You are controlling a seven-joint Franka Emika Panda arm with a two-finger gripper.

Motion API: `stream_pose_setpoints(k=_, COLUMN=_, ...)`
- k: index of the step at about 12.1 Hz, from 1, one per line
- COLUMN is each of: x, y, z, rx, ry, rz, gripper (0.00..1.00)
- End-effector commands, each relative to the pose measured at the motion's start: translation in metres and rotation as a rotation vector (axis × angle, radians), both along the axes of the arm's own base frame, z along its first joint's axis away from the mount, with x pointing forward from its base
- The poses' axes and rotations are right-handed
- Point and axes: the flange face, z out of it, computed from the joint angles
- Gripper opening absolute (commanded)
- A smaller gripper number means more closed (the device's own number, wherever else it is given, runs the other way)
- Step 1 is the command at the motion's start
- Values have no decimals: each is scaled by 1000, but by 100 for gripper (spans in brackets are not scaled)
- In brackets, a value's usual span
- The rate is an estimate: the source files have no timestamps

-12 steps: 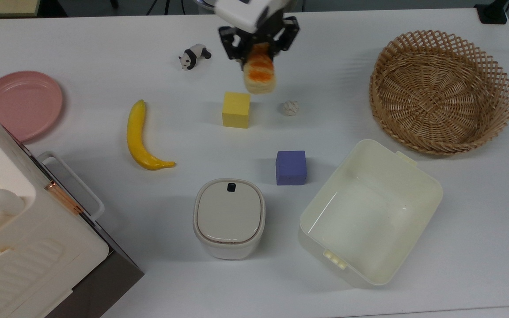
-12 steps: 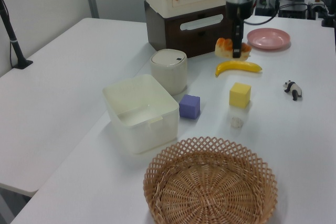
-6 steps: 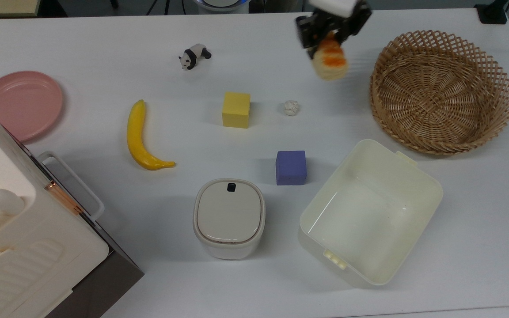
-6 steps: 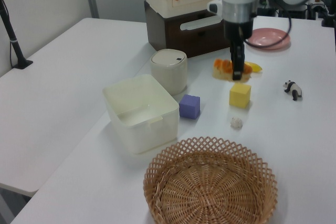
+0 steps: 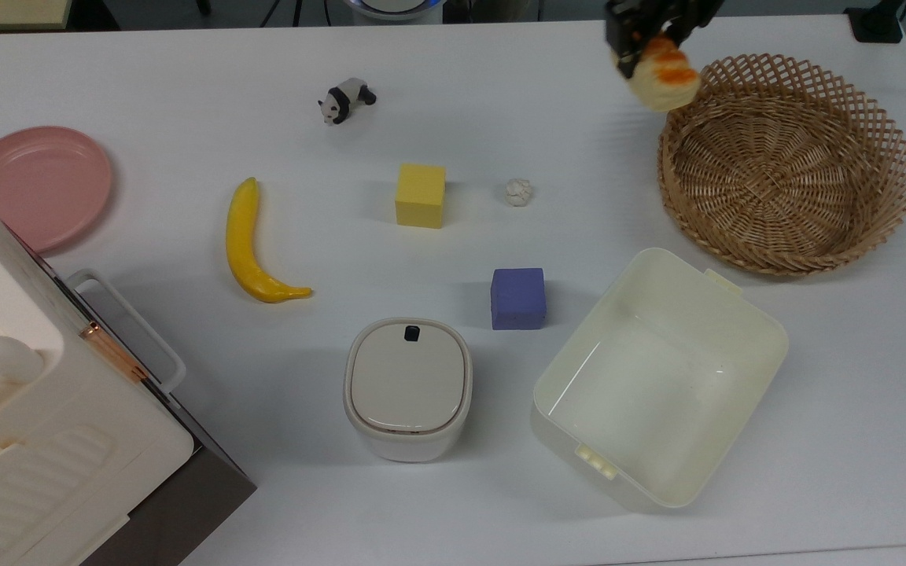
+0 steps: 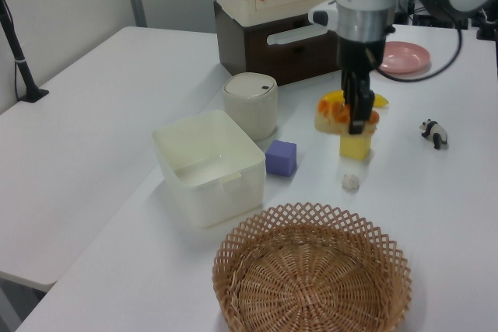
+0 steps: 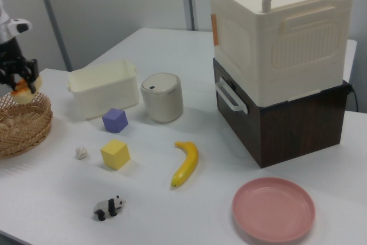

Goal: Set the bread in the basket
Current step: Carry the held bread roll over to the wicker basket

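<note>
From the left view we meet the basket (image 6: 312, 273) first, standing empty at the near end of the desk (image 6: 93, 138). Beyond it, short of the small white ball (image 6: 351, 182) and the yellow cube (image 6: 355, 146), our gripper (image 6: 359, 118) hangs clamped on the bread (image 6: 336, 114), well above the desk. In the top view the bread (image 5: 661, 77) overlaps the basket's (image 5: 785, 161) lattice rim at the top view's left, so the basket's middle lies further toward the top view's right.

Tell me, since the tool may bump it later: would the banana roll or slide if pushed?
The banana lies flat on its curved side, so it would probably pivot or slide, not roll. Its glossy skin suggests little grip on the smooth table.
</note>
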Motion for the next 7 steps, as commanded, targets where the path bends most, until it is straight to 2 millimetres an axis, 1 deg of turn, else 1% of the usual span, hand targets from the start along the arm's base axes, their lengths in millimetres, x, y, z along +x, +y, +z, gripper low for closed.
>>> stream_pose_setpoints(k=1, x=-23, y=49, z=-5, rx=-4, ry=-6, rz=69, gripper=53)
stream_pose_setpoints(k=4, x=-39, y=70, z=-4, rx=-12, ry=-22, rz=104, gripper=53)
stream_pose_setpoints(k=7, x=-48, y=83, z=-3, rx=6, ry=-36, rz=123, gripper=52)
